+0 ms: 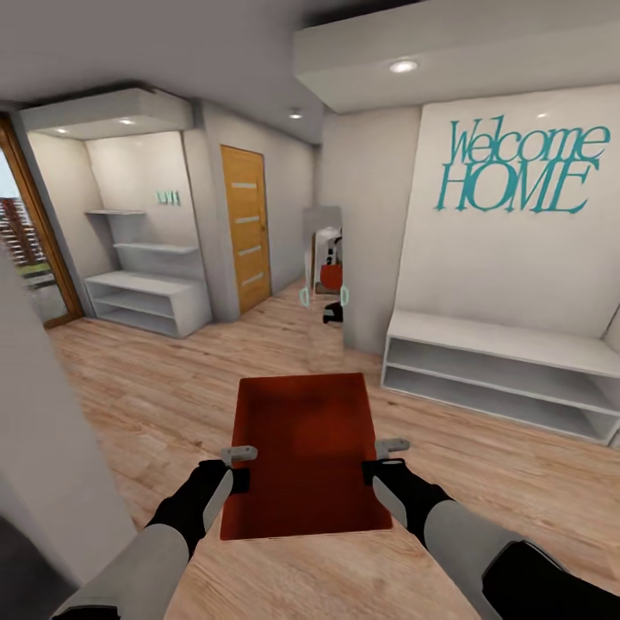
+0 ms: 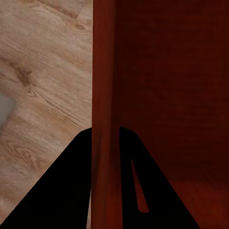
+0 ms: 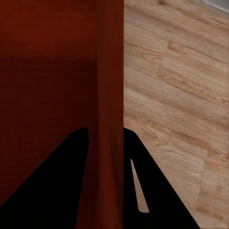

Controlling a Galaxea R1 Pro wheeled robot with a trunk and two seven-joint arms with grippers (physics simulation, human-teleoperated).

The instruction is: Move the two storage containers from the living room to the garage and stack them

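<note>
Red-orange storage container (image 1: 306, 452) is riding dead center at 6 o'clock, left hand (image 1: 238, 453) and right hand (image 1: 393, 447) each clamped on a side wall. Looks like mid-carry over the wood floor (image 1: 155, 387); next it probably needs a steady roll toward the orange door (image 1: 244, 226) at 11 o'clock.

Open plank floor (image 1: 172, 387) lies ahead of my held container (image 1: 301, 448); beyond it a mirror (image 1: 325, 267) and wall corner block, white bench (image 1: 508, 370) right of it.
</note>
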